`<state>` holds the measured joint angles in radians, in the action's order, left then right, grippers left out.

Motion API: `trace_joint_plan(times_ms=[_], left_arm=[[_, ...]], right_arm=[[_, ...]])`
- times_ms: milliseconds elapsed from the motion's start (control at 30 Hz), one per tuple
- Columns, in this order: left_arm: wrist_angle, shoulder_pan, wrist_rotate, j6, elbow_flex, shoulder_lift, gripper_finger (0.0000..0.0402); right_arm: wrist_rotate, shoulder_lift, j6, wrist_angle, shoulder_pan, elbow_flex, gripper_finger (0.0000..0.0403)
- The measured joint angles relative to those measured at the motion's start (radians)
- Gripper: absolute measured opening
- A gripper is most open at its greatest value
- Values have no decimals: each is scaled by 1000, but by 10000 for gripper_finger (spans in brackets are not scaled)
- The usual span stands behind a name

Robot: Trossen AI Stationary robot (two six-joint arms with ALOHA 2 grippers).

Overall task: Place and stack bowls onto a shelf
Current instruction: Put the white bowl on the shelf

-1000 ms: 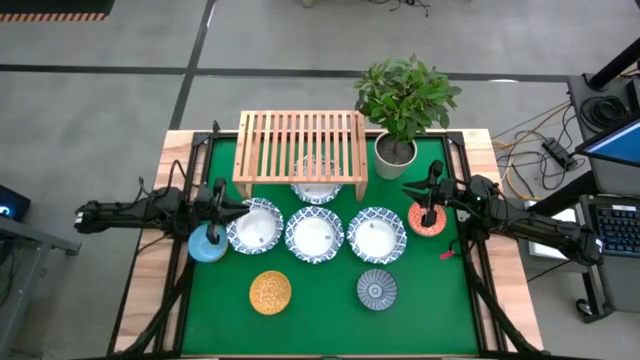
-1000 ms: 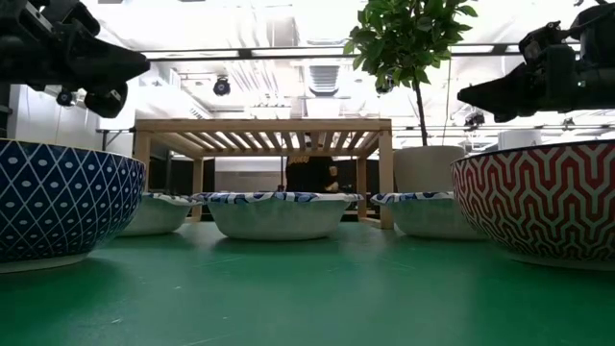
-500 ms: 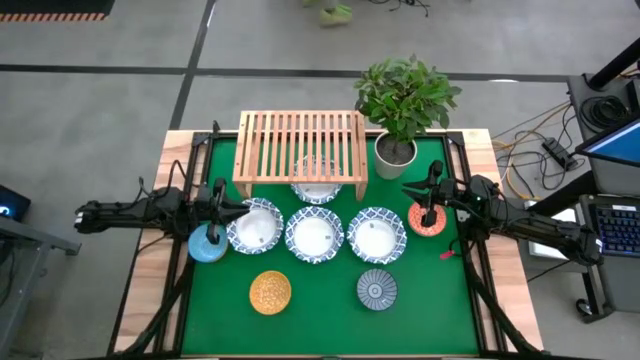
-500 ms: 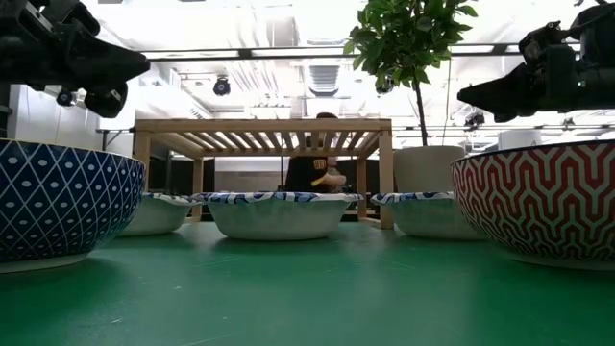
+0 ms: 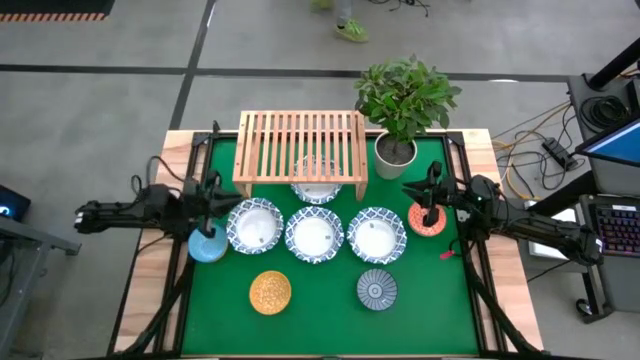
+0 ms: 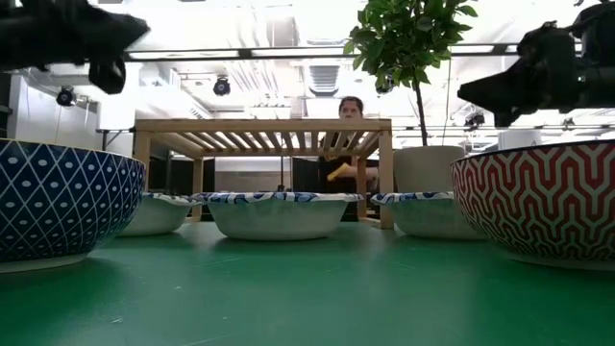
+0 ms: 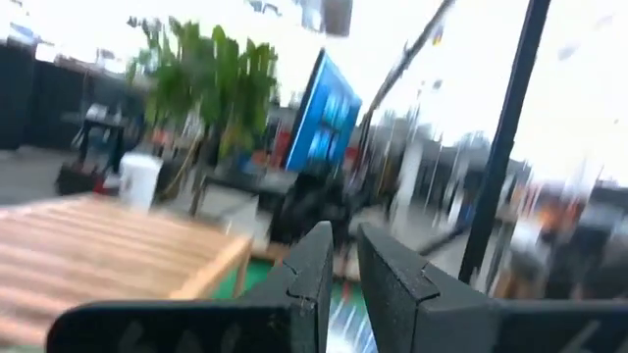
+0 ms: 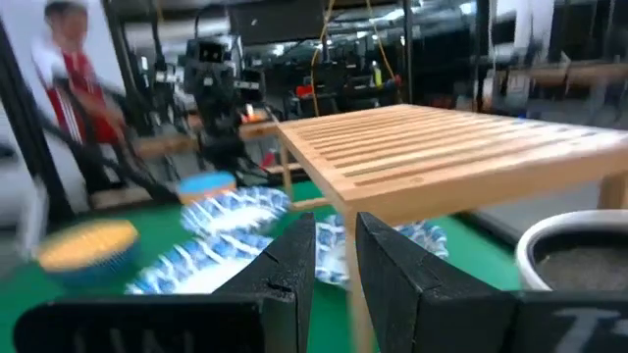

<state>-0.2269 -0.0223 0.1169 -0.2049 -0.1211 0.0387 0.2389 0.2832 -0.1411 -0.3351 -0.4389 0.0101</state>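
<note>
Nearest the front edge of the green mat in the high view, a small mustard-yellow round bowl [image 5: 270, 292] and a small grey-blue patterned bowl [image 5: 377, 290] are sitting apart from each other. Behind them, 3 wider white bowls with blue patterned rims are lying in a row: the left white bowl [image 5: 254, 225], the middle white bowl [image 5: 314, 235] and the right white bowl [image 5: 376, 235], each almost touching its neighbour. At the row's left end a small light-blue bowl [image 5: 207, 246] is resting just beside the left white bowl, and the left gripper [image 5: 210, 192] is hovering just behind it, reaching in from the left edge with its fingers nearly closed on nothing, only a thin gap showing in its wrist view. At the right end a small orange-red patterned bowl [image 5: 427, 220] is sitting directly under the right gripper [image 5: 432, 196], whose fingers are likewise a narrow slit apart and empty. Each arm is therefore nearest its own outer bowl. Farther back, a 4th white bowl [image 5: 316, 188] is lying half under the low light-wood slatted shelf [image 5: 300, 143], whose long axis is running left to right, its top bare. The shelf is lying behind and inward of both grippers.
</note>
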Motion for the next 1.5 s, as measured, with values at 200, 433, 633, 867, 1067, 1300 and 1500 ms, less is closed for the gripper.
trace_joint_plan(times_ms=[200,433,633,867,1067,1300,1500], left_arm=[[-156,0,0,-18,0,0,36],[-200,-1,23,13,0,4,36],[-243,0,-12,-15,0,46,36],[-359,-2,-34,-78,-15,206,36],[-333,-15,-126,-121,-103,361,36],[-148,-101,-138,-142,-227,498,36],[160,-178,-24,-152,-371,614,36]], right_arm=[[27,1,-74,-32,9,12,68],[46,25,-27,-120,87,94,68],[57,79,78,-104,211,184,68],[49,131,107,47,338,309,68],[8,197,88,160,424,380,68],[-154,303,17,174,557,382,68],[-298,409,-109,209,657,398,68]])
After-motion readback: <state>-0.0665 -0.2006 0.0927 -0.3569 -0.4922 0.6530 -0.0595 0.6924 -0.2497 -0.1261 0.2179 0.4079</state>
